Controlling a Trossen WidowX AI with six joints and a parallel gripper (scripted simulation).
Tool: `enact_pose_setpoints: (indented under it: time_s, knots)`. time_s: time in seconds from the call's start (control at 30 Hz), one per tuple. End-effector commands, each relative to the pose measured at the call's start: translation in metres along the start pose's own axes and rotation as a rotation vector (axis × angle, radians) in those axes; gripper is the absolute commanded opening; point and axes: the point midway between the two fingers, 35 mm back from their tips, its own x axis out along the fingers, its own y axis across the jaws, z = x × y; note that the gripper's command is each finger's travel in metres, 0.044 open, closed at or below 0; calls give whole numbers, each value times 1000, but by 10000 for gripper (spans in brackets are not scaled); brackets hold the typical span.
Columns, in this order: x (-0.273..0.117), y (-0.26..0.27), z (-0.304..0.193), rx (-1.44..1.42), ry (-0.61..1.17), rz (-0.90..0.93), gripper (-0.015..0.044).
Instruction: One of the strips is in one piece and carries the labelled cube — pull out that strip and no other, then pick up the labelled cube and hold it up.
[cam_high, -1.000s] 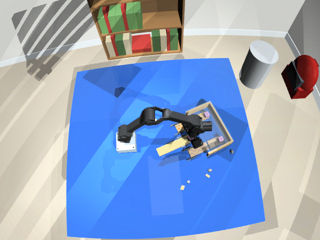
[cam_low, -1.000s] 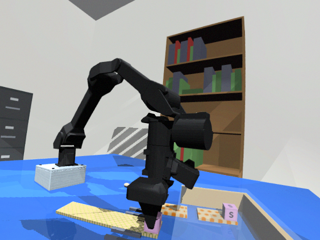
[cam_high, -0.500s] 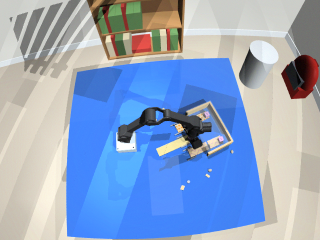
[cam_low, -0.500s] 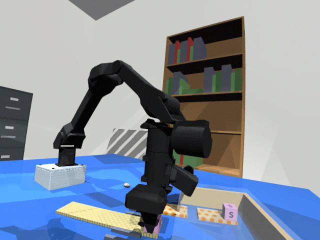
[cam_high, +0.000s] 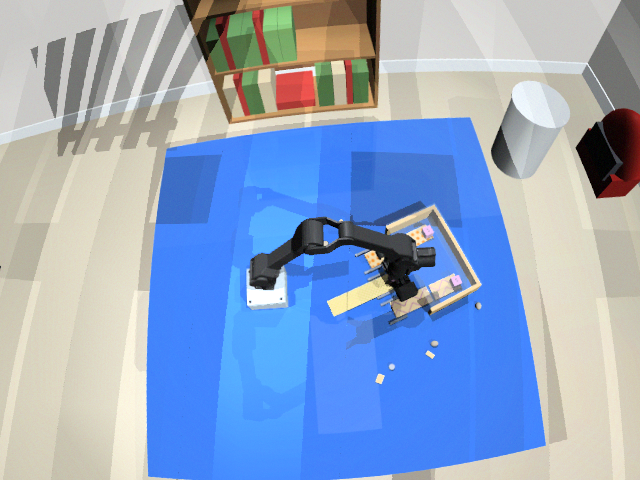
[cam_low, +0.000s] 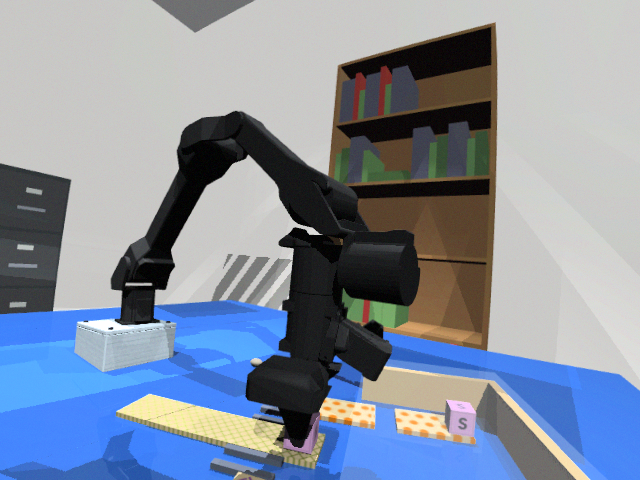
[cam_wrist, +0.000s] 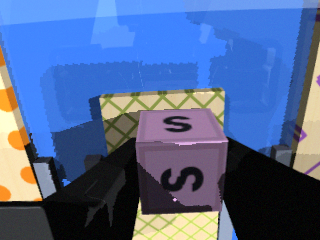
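My gripper is shut on a pink cube lettered S, one finger on each side. The cube seems to rest on the far end of the yellow cross-hatched strip, which is in one piece and lies outside the wooden walls. An orange-dotted strip is split by a gap; its far piece bears another S cube. A purple-zigzag strip shows a gap too, with a pink cube on its far piece.
Wooden walls enclose the far pieces, with a clear sheet over them. Low grey rails flank the strips. Pebbles and small tiles lie on the blue mat.
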Motion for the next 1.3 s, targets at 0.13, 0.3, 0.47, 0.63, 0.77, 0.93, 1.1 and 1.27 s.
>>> enact_pose_setpoints:
  time_s: [0.13,0.3,0.47,0.63,0.77,0.93,1.1,1.27]
  knots:
    - [-22,10,-26,2,2,3,0]
    - [-34,18,-44,2,5,5,0]
    - [-37,20,-50,3,5,6,0]
    - [-38,26,-64,3,7,7,0]
    - [-38,31,-77,3,8,7,0]
    - [-37,38,-94,3,10,8,0]
    - [-40,40,-99,3,10,8,0]
    - [-69,40,-98,3,10,8,0]
